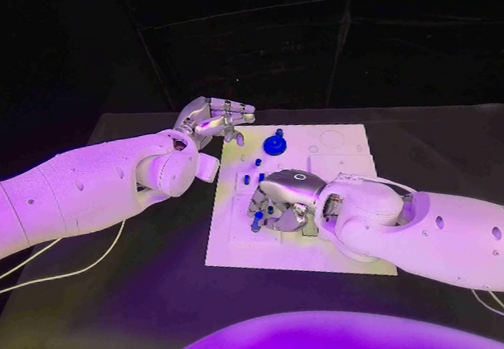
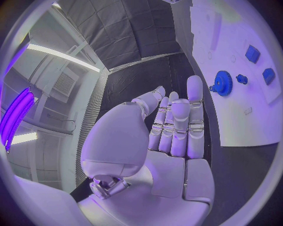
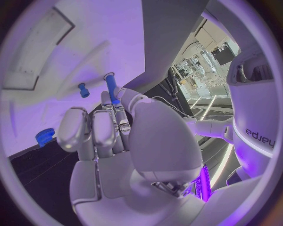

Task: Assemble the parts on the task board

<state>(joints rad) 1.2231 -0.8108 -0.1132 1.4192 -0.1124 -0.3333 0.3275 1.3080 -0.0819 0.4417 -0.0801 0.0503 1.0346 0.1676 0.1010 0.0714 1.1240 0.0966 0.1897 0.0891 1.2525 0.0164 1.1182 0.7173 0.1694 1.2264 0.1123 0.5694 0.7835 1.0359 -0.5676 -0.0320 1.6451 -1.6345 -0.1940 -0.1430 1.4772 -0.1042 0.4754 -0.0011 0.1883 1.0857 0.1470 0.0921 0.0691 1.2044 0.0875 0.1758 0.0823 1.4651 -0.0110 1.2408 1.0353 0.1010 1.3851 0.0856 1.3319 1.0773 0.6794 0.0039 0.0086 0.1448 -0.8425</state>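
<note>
Right hand point(image 1: 288, 194) sits low over the middle of the task board point(image 1: 241, 246), fingers curled down around a blue peg point(image 3: 111, 87). Can't tell if it's actually pinched or just touched. The peg's long axis runs along the fingers, its tip past them. Other small blue parts point(image 1: 252, 177) lie just beyond the hand. Left hand point(image 1: 208, 119) hovers off the board's far-left corner, fingers together, holding nothing; blue gear point(image 1: 274, 145) lies just right of it. Right hand is nearer.

We see the white task board point(image 1: 332, 254) flat at mid-table, a blue gear point(image 1: 274, 146) (knobbed) near its far edge, small blue pegs point(image 1: 256, 221) mid-board.
</note>
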